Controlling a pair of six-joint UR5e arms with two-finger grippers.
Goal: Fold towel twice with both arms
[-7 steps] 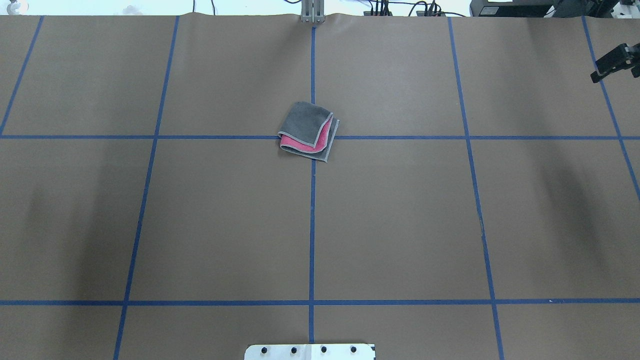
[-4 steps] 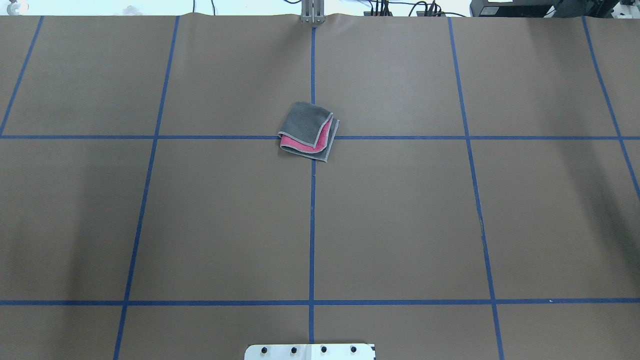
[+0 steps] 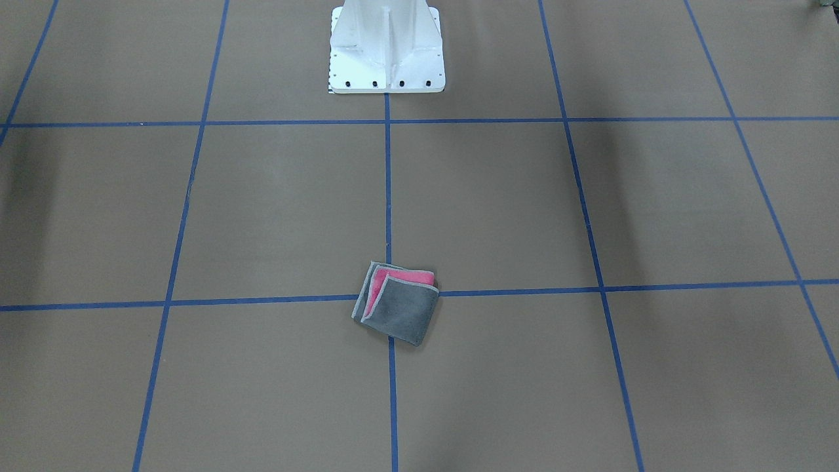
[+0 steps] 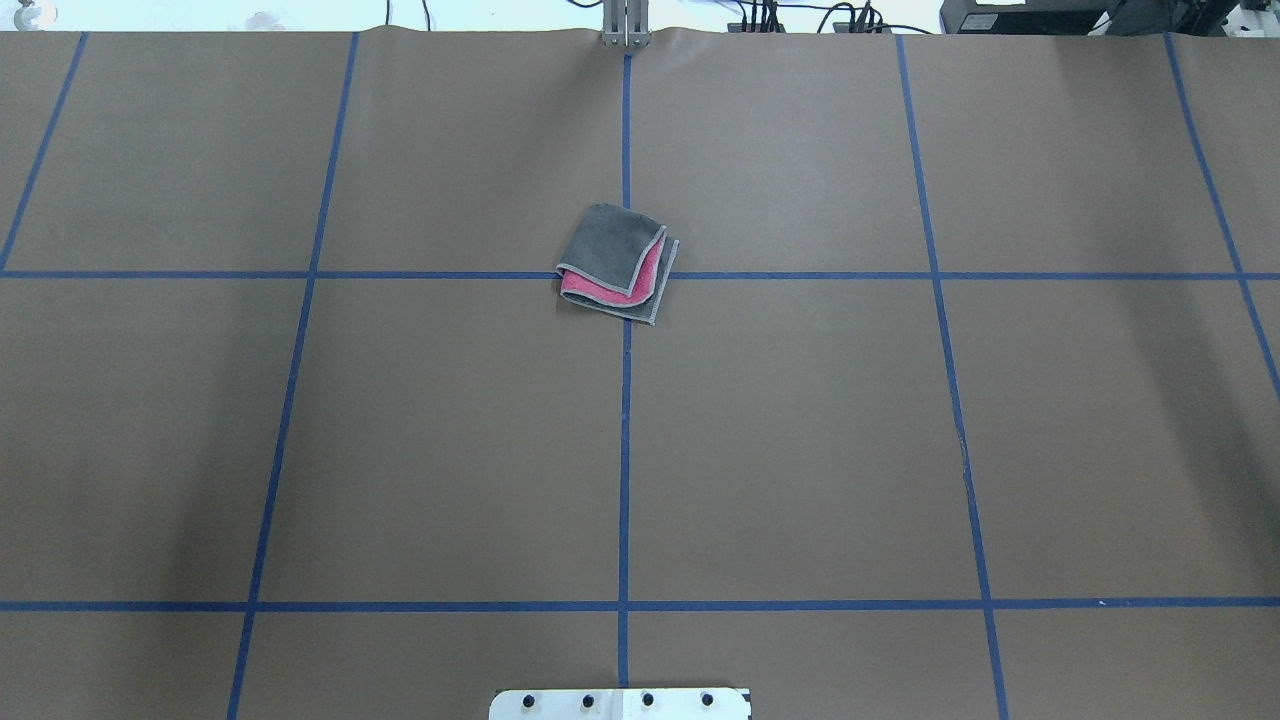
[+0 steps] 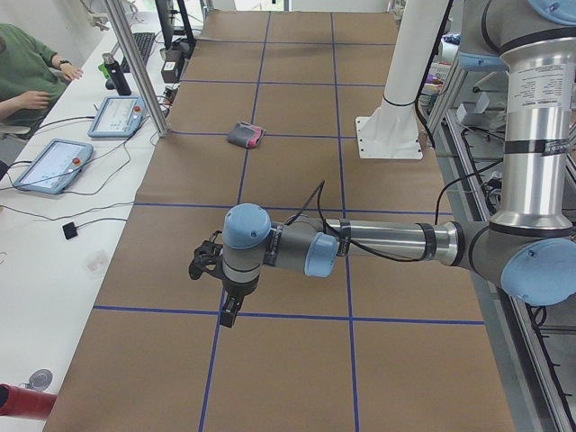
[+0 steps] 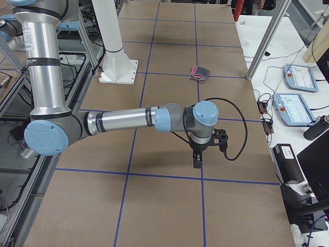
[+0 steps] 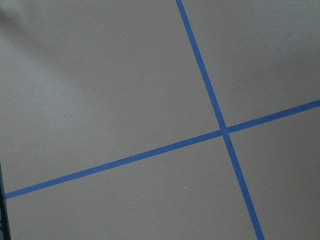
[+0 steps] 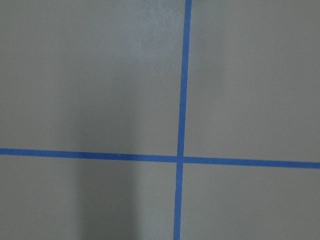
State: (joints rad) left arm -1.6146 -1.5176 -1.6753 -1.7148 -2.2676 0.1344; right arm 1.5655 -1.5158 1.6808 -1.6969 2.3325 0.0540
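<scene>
1. Towel: lies flat on the table, folded into a small, roughly square packet. The dark grey face is on top. A pink strip shows along the two edges towards the pedestal, bordered by light grey edging.
2. Towel position: on the crossing of the centre tape line and a cross line, on the far side of the table from the pedestal. Nothing touches it.
3. Left arm: reaches out low and roughly level over the table's left end. The wrist turns downward.
4. Left gripper: points down at the table, near a tape crossing and well apart from the towel. Only the side view shows it, so I cannot tell whether its jaws are parted or closed. Its wrist camera sees only bare table and crossed tape.
5. Right arm: mirrors the left, stretched out low over the table's right end.
6. Right gripper: points down above the table just beside a tape line, well apart from the towel. Jaw state: cannot tell from this side view. Its wrist camera likewise sees only table and tape.
7. Surroundings: a seated person and two tablets occupy the white bench along the table's far edge.
</scene>
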